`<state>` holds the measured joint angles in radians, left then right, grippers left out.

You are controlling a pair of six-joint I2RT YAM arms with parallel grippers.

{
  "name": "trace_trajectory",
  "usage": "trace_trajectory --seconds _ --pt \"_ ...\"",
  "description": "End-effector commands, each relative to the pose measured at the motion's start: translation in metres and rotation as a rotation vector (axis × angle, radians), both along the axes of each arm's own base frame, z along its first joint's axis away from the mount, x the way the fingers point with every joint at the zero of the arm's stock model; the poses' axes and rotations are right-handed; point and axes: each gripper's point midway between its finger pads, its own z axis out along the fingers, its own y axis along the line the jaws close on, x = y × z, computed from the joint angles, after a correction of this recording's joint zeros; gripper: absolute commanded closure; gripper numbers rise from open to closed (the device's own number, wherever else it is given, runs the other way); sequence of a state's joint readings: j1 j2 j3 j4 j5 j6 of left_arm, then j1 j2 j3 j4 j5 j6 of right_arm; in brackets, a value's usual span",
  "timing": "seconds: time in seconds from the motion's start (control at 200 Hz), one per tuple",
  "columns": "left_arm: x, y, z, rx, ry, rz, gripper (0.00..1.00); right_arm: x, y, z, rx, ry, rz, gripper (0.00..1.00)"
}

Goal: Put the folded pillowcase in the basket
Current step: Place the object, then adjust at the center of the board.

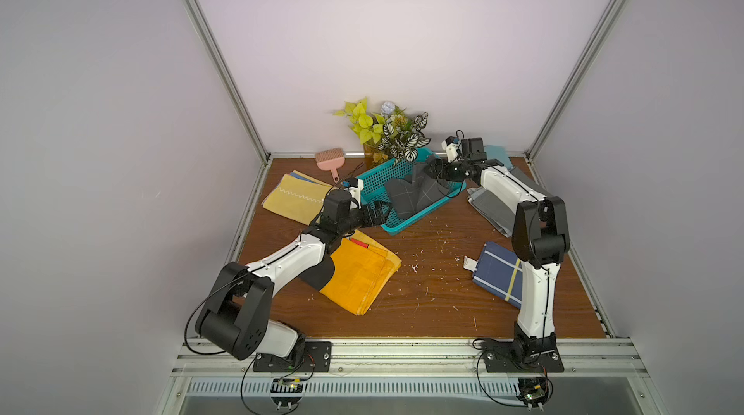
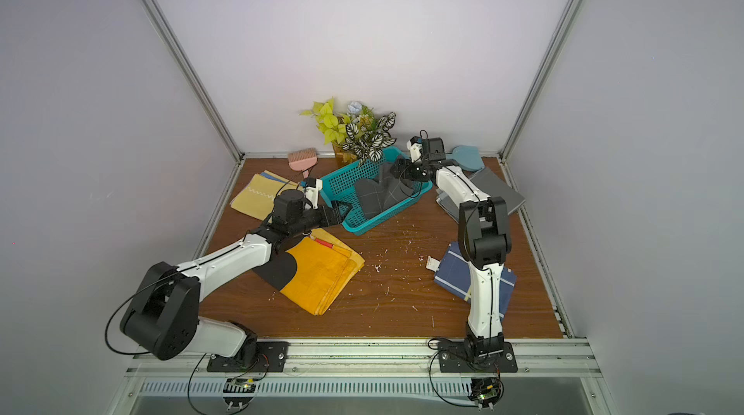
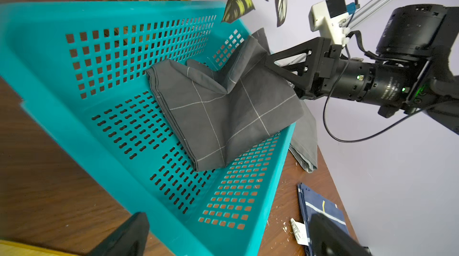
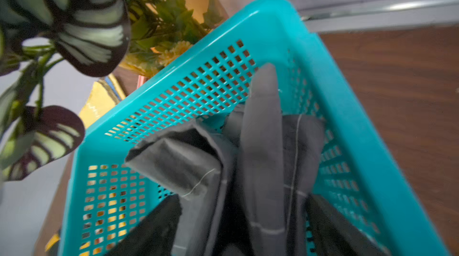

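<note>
- My left gripper hangs at the near end of the teal basket, fingers spread wide on either side of its rim and gripping nothing.
- My right gripper reaches in over the opposite end. Its fingers also stand far apart, with a raised ridge of grey cloth between them that they do not pinch.
- The folded pillowcase, dark grey with thin white grid lines, lies inside the basket on its slotted floor, towards my right gripper's end.
- It is rumpled rather than flat: a crease dips through the middle, and one corner rides up against the wall by my right fingers.
- In both top views the basket sits askew at the back of the brown wooden table, just in front of a potted plant.
- Other folded cloths lie outside it on the table: an orange one under my left arm, a yellow one near a pink brush, a navy one and grey ones by my right arm.
</note>
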<state>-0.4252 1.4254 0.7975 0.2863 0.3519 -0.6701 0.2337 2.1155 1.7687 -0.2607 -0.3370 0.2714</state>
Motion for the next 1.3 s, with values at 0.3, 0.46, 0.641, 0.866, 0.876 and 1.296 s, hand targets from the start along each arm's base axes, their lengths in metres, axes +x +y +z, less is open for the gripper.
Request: trace_trajectory --seconds 0.3,0.46,0.641,0.866,0.876,1.296 --pt "-0.002 0.018 -0.029 0.062 0.070 0.078 0.00 -0.003 -0.063 0.086 -0.203 -0.208 -0.174 0.01" --pt "-0.001 0.016 -0.037 0.063 0.086 0.071 0.00 0.011 -0.073 0.048 -0.151 -0.103 -0.164 0.43" --pt "0.000 0.017 -0.040 0.063 0.088 0.073 0.00 0.025 -0.081 0.037 -0.192 -0.095 -0.181 0.71" --pt "-0.002 0.017 -0.047 0.062 0.100 0.072 0.00 0.024 -0.090 0.012 -0.224 -0.034 -0.169 0.53" --pt "-0.002 0.017 -0.047 0.061 0.101 0.072 0.00 0.024 -0.090 0.012 -0.223 -0.033 -0.167 0.54" --pt "-0.007 0.023 -0.058 0.093 0.132 0.075 0.00 -0.015 -0.084 -0.005 -0.190 0.016 -0.116 0.63"
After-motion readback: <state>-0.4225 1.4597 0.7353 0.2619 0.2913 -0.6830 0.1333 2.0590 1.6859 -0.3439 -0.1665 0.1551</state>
